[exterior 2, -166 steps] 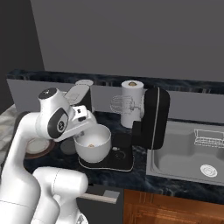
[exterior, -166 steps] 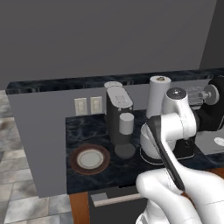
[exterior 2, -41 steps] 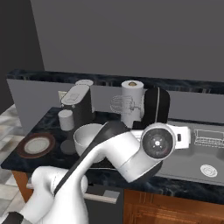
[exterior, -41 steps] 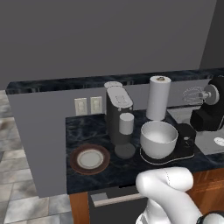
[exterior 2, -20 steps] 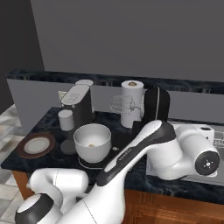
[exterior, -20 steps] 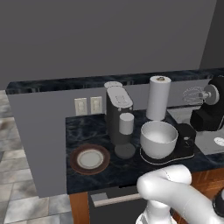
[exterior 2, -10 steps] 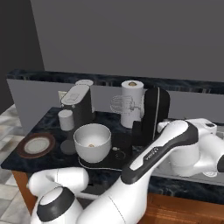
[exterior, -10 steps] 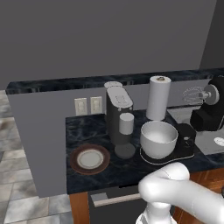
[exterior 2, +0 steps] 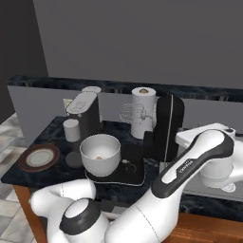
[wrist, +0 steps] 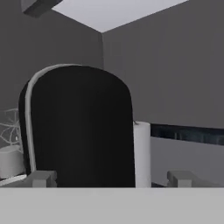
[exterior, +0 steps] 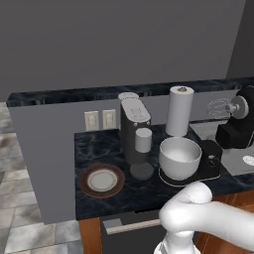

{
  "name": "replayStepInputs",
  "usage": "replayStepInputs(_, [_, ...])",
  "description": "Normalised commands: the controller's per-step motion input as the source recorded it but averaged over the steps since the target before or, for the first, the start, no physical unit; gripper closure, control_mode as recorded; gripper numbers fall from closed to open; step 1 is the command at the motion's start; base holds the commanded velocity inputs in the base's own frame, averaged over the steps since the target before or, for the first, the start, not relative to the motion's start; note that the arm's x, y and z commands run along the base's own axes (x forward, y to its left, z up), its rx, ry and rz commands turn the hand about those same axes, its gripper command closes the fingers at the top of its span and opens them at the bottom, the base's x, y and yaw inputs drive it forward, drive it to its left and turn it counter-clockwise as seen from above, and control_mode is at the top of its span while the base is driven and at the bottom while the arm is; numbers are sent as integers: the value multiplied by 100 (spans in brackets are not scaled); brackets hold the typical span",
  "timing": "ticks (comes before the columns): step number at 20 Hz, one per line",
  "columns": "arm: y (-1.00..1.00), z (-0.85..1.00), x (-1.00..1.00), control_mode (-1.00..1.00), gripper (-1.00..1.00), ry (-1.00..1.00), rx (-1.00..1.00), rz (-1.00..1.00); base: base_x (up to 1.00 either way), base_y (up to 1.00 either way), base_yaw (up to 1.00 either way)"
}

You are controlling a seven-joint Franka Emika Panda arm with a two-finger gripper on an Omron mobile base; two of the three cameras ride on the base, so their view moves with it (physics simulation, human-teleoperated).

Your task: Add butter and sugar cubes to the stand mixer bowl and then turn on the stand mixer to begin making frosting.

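Stand mixer (wrist: 78, 131) blocks ahead (paper roll (wrist: 142, 153) beside it).

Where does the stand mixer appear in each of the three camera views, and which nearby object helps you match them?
Left base view: the stand mixer is at the right edge.
Right base view: it stands at centre, right of the bowl.
Hand view: its black back is left of centre.
Shared landmark: the paper towel roll beside it.

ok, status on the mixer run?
Claw open, empty, facing the back of the black mixer. Bowl sits on the mixer base, something small and tan inside. Paper towel roll stands just beyond the mixer, clear of the claw.
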Motion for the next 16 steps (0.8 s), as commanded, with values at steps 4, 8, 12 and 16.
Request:
replayStepInputs(4, [6, 0, 0, -100, -100, -1, 0, 17, 0, 0, 0])
replayStepInputs(8, [35, 0, 0, -100, -100, 0, 0, 13, 0, 0, 0])
replayStepInputs(12, [50, -4, 0, -100, -100, 0, 0, 7, 0, 0, 0])
replayStepInputs(16, [52, -7, 0, -100, -100, 0, 0, 5, 0, 0, 0])
